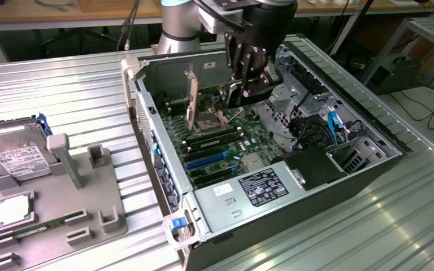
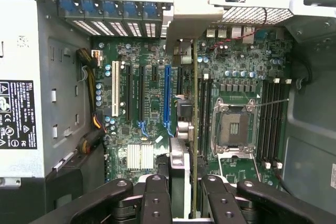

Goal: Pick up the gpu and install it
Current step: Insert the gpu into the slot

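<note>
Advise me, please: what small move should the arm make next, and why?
Probably nudge sideways toward the blue slot: the claw holds the gpu upright over the motherboard, its edge seemingly lined up beside the memory slots rather than over that slot.

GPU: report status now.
Gripper shut on gpu. Gpu held on edge inside open case, above motherboard, not yet seated. No obstruction seen below it.
</note>
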`<state>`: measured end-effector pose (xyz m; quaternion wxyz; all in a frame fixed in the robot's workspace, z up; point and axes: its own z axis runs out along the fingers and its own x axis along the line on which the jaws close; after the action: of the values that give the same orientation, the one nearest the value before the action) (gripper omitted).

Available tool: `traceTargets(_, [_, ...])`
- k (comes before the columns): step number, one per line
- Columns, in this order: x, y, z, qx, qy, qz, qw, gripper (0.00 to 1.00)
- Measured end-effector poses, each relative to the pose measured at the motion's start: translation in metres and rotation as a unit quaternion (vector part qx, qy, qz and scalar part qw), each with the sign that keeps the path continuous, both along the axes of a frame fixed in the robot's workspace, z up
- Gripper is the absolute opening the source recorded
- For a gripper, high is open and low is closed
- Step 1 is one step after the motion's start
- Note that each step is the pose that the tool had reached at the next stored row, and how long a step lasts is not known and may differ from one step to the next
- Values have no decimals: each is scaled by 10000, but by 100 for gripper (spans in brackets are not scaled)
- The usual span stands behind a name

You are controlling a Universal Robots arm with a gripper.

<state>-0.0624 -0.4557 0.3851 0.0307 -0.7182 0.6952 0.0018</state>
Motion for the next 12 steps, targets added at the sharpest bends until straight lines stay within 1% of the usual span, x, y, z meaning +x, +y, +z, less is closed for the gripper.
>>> traceTargets(12, [0,0,-39,0,0,-25,10000,28])
